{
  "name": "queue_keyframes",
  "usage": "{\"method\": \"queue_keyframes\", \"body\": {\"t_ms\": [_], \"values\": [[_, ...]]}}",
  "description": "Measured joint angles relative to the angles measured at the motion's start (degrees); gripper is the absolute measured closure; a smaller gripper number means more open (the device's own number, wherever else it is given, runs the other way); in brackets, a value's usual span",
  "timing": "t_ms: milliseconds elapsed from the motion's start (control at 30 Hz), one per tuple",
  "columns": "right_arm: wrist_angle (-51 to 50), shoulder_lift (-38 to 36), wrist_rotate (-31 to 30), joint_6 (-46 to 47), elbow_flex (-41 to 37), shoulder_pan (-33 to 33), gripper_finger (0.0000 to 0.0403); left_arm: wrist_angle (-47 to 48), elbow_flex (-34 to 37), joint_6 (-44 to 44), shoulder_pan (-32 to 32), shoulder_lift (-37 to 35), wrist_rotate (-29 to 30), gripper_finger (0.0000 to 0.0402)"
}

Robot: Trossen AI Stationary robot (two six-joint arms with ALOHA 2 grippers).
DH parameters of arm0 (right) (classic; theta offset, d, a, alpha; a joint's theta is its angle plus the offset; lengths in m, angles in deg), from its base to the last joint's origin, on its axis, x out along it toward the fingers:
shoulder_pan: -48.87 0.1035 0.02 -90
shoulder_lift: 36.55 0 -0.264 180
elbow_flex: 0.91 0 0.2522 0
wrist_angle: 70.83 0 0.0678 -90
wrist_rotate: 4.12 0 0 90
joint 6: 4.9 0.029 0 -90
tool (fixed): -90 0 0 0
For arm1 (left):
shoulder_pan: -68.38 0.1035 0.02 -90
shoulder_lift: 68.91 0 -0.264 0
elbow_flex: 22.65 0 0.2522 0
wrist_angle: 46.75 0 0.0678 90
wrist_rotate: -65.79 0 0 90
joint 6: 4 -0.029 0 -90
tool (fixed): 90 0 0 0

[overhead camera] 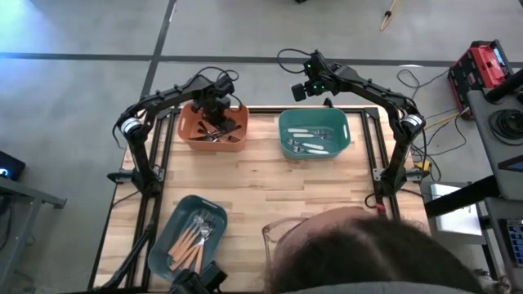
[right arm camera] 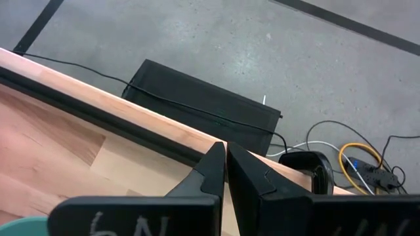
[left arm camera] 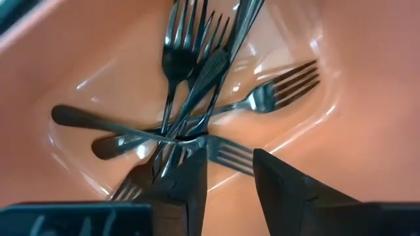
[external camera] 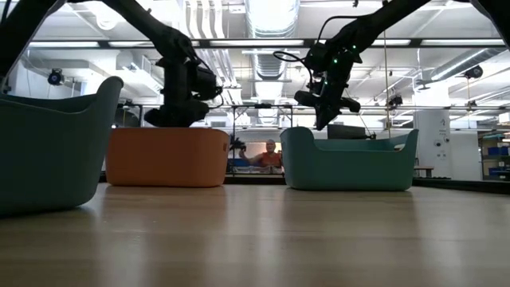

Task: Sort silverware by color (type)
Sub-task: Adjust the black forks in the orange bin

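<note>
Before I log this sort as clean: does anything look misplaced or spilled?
Nothing stands out. Dark forks lie tangled but inside the orange bin, white-handled pieces in the green bin, orange-handled ones in the blue bin. No silverware shows loose on the table.

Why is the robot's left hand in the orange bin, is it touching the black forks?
Cannot tell. In the left wrist view the left gripper has its fingers open right over the black forks, overlapping them, but no view plainly shows contact or a gap.
</note>
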Motion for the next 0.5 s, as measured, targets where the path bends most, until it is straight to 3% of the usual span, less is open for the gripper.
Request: {"method": "queue_keyframes", "body": {"t_ms": [167, 300, 500], "values": [[0.0, 0.0, 0.17, -0.73, 0.0, 0.01, 0.0394, 0.0, -3.74, 0.04, 0.0, -1.04, -0.61, 0.0297], [0.23, -0.13, 1.77, -2.63, 0.0, 0.04, 0.0394, 0.33, -5.91, -5.03, -0.04, -3.95, -2.03, 0.0297], [1.86, -0.46, 6.13, -4.35, 1.99, 0.04, 0.0394, 4.57, -5.69, -12.32, -0.43, -10.32, -9.82, 0.0306]]}}
